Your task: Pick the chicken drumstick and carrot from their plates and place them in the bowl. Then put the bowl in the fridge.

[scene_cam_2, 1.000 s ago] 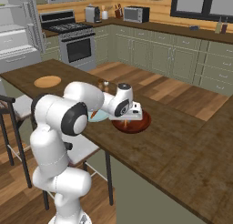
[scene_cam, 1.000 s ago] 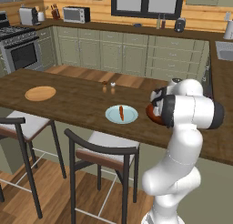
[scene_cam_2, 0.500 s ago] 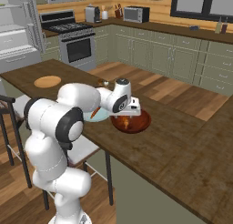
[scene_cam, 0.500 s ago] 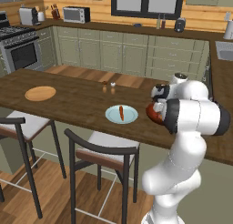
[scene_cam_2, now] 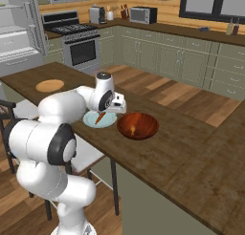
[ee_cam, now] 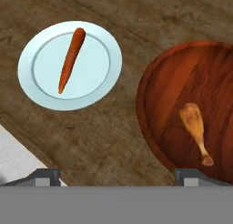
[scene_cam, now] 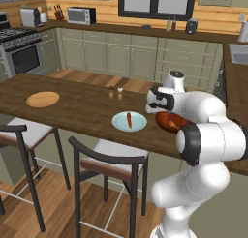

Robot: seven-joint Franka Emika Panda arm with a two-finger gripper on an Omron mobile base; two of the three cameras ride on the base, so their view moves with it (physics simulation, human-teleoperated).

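Note:
The golden-brown chicken drumstick [ee_cam: 195,127] lies inside the reddish-brown wooden bowl [ee_cam: 159,100], bone end toward my hand. The orange carrot [ee_cam: 70,59] rests on the pale blue plate [ee_cam: 32,89] just beside the bowl. My gripper [ee_cam: 119,177] hovers above the counter strip between plate and bowl, open, with nothing between its fingertips [ee_cam: 43,175]. From the right base view the gripper [scene_cam_2: 117,105] hangs over the edge of the blue plate, next to the carrot [scene_cam_2: 100,117]. The tan wooden plate [scene_cam: 43,98] sits bare at the counter's far left. The fridge [scene_cam_2: 16,43] stands at the left.
Two small shakers [scene_cam: 116,90] stand on the counter behind the blue plate [scene_cam: 138,126]. Two stools [scene_cam: 109,159] are tucked under the counter's near edge. Stove, microwave and cabinets line the back wall.
The gripper opened and let the drumstick drop into the bowl. The hand then rose and shifted from over the bowl toward the blue plate.

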